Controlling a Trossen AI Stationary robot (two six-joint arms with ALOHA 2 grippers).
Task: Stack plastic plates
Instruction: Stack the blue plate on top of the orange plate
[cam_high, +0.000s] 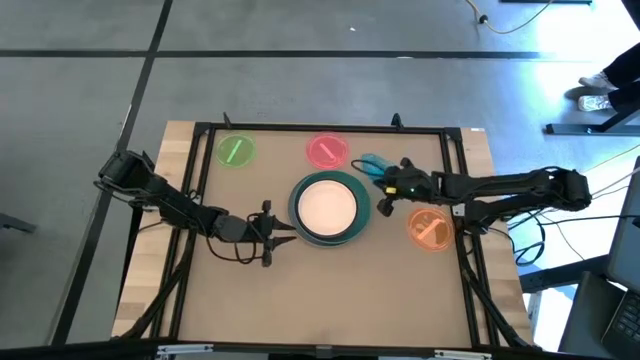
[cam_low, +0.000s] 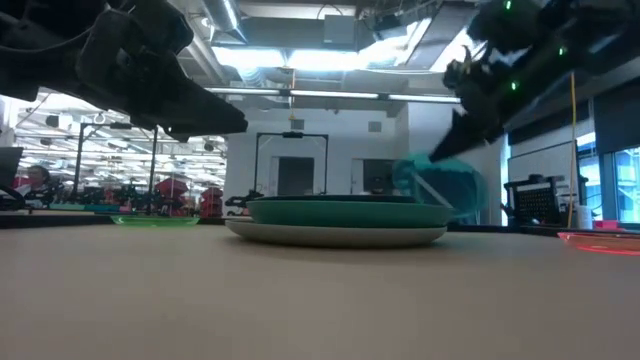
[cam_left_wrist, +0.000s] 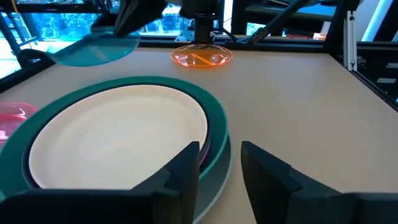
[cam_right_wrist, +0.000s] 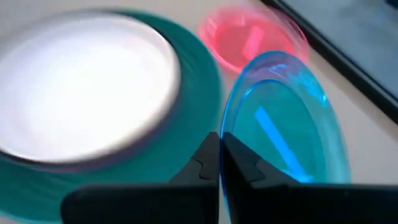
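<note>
Teal-blue plate (cam_right_wrist: 280, 124) pinched in right fingers (cam_right_wrist: 208, 163), tilted.

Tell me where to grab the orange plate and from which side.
Probably by the rim. The orange plate lies flat on the table, so only its raised edge gives the fingers something to pinch. It sits under the right arm, away from the central stack; the right end effector already holds the blue plate, so it would have to release that first.

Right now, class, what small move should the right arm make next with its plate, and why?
Probably carry it sideways over the stack. The right gripper is shut on the teal-blue plate, held lifted and tilted beside the stack, whose white top plate lies bare.
</note>
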